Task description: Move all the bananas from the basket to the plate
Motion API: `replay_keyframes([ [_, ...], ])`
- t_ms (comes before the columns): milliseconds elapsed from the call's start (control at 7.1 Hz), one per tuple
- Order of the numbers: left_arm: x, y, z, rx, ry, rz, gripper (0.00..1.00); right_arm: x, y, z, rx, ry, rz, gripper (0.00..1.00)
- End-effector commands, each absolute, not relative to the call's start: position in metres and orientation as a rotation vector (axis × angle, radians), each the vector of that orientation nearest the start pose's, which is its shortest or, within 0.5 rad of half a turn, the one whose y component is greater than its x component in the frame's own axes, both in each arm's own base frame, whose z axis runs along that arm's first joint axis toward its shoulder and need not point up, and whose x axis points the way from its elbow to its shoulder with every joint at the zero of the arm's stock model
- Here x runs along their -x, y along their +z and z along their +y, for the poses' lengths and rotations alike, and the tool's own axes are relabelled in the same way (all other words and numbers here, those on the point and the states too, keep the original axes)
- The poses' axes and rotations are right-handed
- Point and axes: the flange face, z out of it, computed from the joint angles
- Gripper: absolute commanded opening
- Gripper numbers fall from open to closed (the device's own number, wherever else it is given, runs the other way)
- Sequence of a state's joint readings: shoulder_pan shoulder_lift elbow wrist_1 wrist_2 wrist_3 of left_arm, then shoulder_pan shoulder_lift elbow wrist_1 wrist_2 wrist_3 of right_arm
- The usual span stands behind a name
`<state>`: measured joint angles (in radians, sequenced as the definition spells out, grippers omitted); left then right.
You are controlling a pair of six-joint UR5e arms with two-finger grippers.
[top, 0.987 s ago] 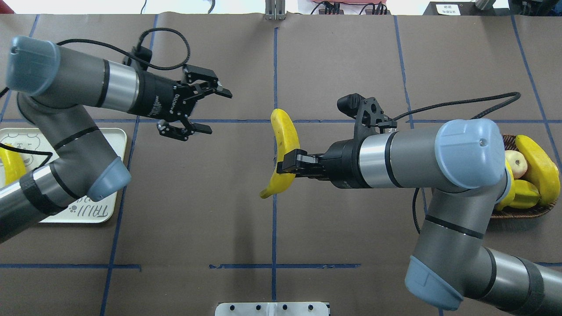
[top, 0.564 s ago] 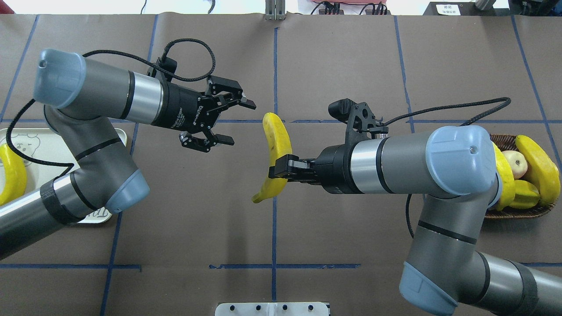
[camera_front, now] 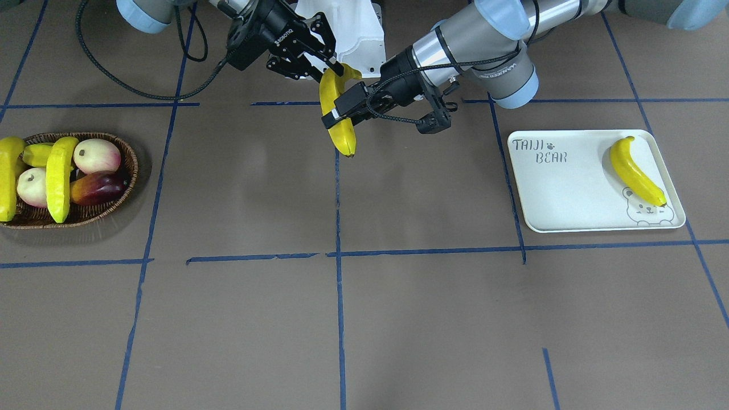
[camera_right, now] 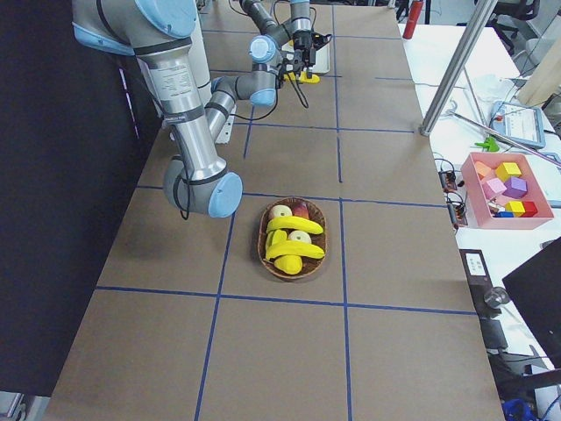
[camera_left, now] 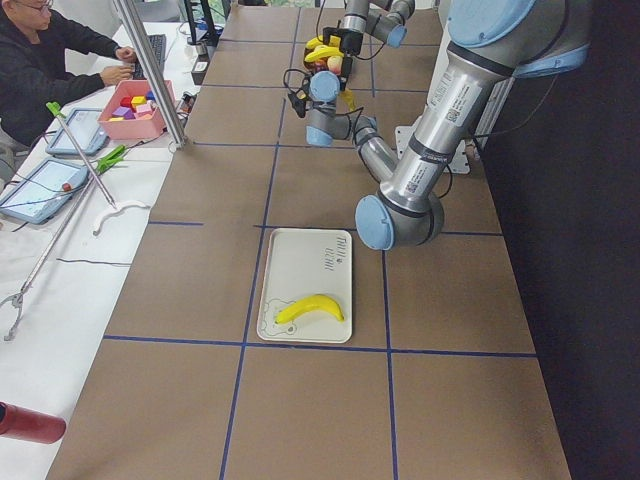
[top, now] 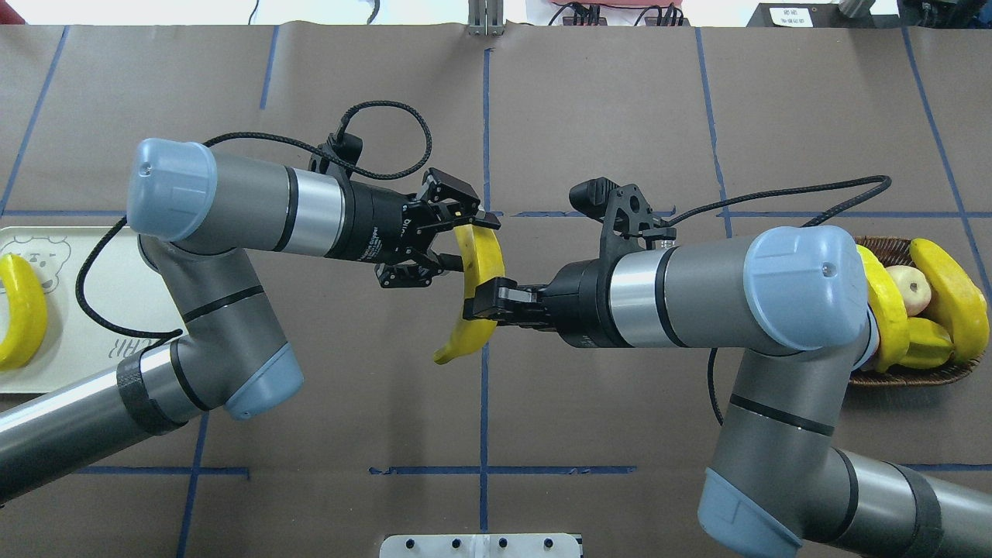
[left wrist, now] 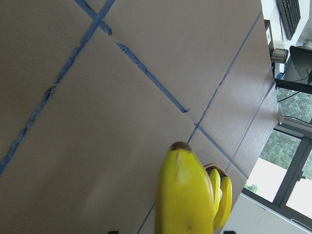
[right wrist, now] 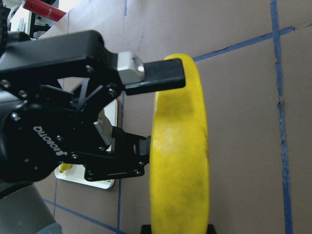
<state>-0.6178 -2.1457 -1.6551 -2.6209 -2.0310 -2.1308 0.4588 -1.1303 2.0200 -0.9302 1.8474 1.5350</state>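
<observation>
Above the middle of the table my right gripper is shut on a banana, gripping it near its robot-side end. My left gripper is open, one finger on each side of the same banana's far half. Another banana lies on the plate, out at the table's left end. The wicker basket at the right end still holds two bananas, partly hidden behind my right elbow in the overhead view.
A peach-like fruit, a dark mango and a starfruit share the basket. A white mount plate sits at the robot's edge. A person and a pink bin of blocks are at a side table.
My left arm has swung right from the plate, bringing its open fingers around the banana. The right gripper has carried the banana slightly left.
</observation>
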Motion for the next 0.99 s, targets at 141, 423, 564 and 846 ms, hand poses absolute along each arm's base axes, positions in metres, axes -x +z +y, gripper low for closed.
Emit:
replay_keyframes([
  [141, -0.449, 0.172, -0.431, 0.237, -0.442, 1.686, 0.00, 0.425, 0.145, -0.328, -0.154, 0.133, -1.534, 1.00],
  [423, -0.448, 0.181, -0.432, 0.235, -0.448, 1.673, 0.00, 0.425, 0.145, -0.328, -0.153, 0.134, -1.535, 1.00],
  [564, -0.441, 0.200, -0.438, 0.228, -0.468, 1.646, 0.00, 0.418, 0.141, -0.329, -0.162, 0.135, -1.545, 1.00],
  [846, -0.362, 0.260, -0.490, 0.119, -0.474, 1.506, 0.00, 0.390, 0.149, -0.365, -0.186, 0.190, -1.481, 1.00],
])
